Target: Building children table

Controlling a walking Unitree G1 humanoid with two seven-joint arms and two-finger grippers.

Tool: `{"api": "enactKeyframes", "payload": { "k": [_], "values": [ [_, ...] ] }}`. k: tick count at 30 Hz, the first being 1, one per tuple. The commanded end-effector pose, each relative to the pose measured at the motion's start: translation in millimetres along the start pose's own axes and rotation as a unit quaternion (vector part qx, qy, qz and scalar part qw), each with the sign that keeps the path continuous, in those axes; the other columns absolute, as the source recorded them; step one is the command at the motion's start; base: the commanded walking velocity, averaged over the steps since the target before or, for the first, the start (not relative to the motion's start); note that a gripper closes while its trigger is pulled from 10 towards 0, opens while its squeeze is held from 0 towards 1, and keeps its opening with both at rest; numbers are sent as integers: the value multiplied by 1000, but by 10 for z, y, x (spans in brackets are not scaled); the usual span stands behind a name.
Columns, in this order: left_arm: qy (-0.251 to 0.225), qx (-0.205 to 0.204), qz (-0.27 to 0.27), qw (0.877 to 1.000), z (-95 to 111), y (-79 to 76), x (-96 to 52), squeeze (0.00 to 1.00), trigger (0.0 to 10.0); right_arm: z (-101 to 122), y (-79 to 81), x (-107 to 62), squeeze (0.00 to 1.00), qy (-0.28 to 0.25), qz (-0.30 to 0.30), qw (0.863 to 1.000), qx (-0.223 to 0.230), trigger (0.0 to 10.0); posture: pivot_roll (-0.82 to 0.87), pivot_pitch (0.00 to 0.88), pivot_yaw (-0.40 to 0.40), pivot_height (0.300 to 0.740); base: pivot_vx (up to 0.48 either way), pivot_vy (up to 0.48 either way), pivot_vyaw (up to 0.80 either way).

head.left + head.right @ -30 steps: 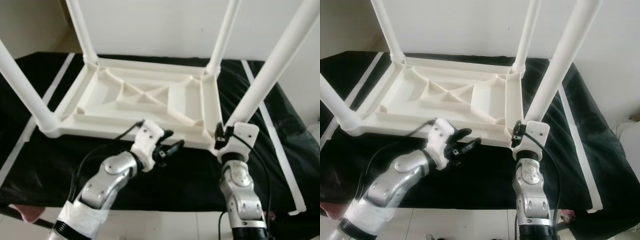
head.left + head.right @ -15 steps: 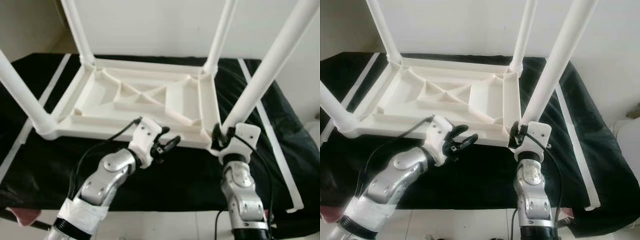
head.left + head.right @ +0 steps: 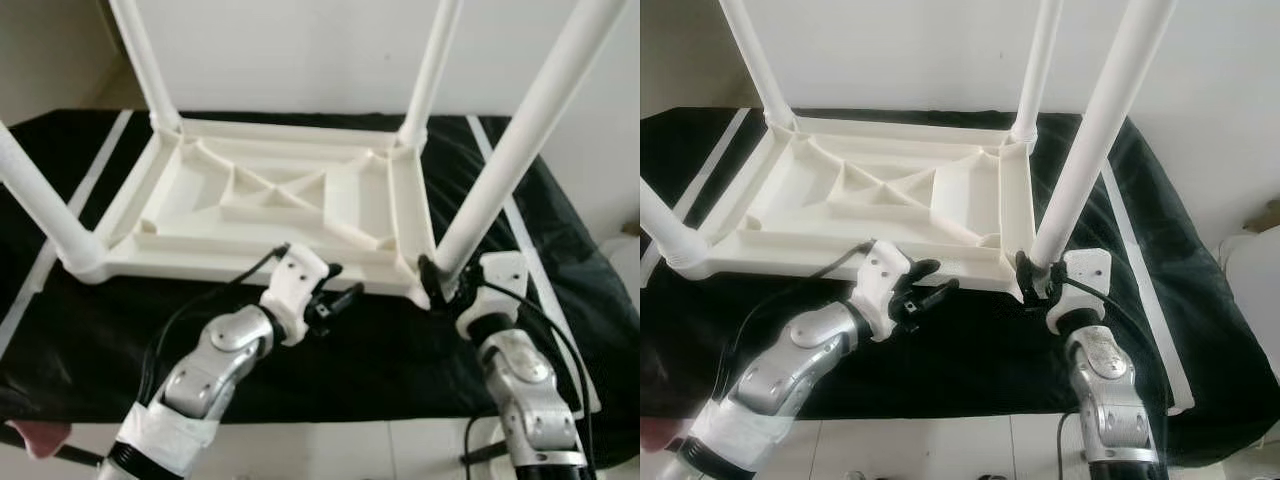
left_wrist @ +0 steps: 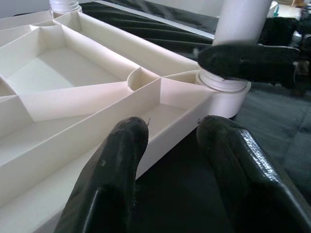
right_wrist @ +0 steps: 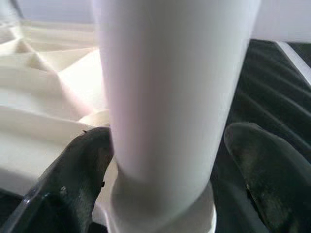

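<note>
Right wrist view puts my right gripper [image 5: 167, 179] spread astride the near-right leg [image 3: 1080, 170] at its socket, at five o'clock on the upturned table top [image 3: 270, 200], so I'd close squarely before twisting, while my left gripper [image 3: 335, 295], fingers parted, hovers just off the near rim.

Bright, even daylight; soft shadows; white table [image 3: 280, 200] near overexposed; head views slightly soft; right wrist view w/ leg [image 5: 165, 97] blurred, out of focus.

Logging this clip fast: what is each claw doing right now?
Left claw: open, holding nothing, just off the near edge of the upturned white table top.
Right claw: open, fingers either side of the near right table leg at its base.
</note>
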State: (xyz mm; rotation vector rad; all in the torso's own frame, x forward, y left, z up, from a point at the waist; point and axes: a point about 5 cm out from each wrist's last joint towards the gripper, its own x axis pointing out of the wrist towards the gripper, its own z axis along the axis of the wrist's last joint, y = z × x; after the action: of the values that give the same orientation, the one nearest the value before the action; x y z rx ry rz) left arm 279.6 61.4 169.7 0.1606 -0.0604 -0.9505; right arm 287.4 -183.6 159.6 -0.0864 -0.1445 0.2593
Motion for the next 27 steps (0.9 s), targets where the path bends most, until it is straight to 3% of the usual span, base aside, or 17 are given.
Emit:
{"api": "enactKeyframes", "payload": {
  "k": [1,6,9,10,13,14,15,23,24,25,27],
  "values": [
    [3,-2,-52,999,-3,-82,-11,0,10000,-12,-44,-1,0,-2,18,1000,2,10000,-142,150,14,740,0,0,0],
    [6,5,-64,998,10,-82,-25,0,10000,-59,-55,102,0,16,106,994,-19,10000,-141,151,28,740,0,0,0],
    [6,6,-66,998,16,-88,-28,0,10000,-77,-28,141,0,18,123,992,-30,10000,-139,155,29,740,0,0,0],
    [6,6,-66,998,14,-92,-30,0,10000,-92,-3,162,0,18,132,991,-29,7686,-135,155,29,740,0,0,0],
    [7,7,-66,998,12,-95,-30,0,10000,-101,15,175,0,17,137,990,-27,7686,-134,156,28,740,0,0,0],
    [8,8,-66,998,3,-99,-30,0,10000,-110,52,187,0,16,145,989,-28,3137,-130,156,25,740,0,0,0],
    [9,9,-64,998,-2,-103,-30,0,10000,-116,92,195,0,14,154,988,-24,0,-123,159,23,740,0,0,0],
    [13,4,-58,998,-24,-141,-65,0,10000,-154,112,188,0,10,165,986,-14,0,-112,165,15,740,0,0,0],
    [17,6,-59,998,-39,-152,-71,0,10000,-172,100,178,0,13,151,988,-1,4196,-114,163,13,740,0,0,0],
    [18,6,-59,998,-44,-157,-71,0,10000,-193,109,169,0,18,145,989,1,10000,-116,161,11,740,0,0,0],
    [18,6,-59,998,-47,-160,-70,0,10000,-207,117,163,0,22,141,990,1,10000,-116,161,11,740,0,0,0]
  ]
}}
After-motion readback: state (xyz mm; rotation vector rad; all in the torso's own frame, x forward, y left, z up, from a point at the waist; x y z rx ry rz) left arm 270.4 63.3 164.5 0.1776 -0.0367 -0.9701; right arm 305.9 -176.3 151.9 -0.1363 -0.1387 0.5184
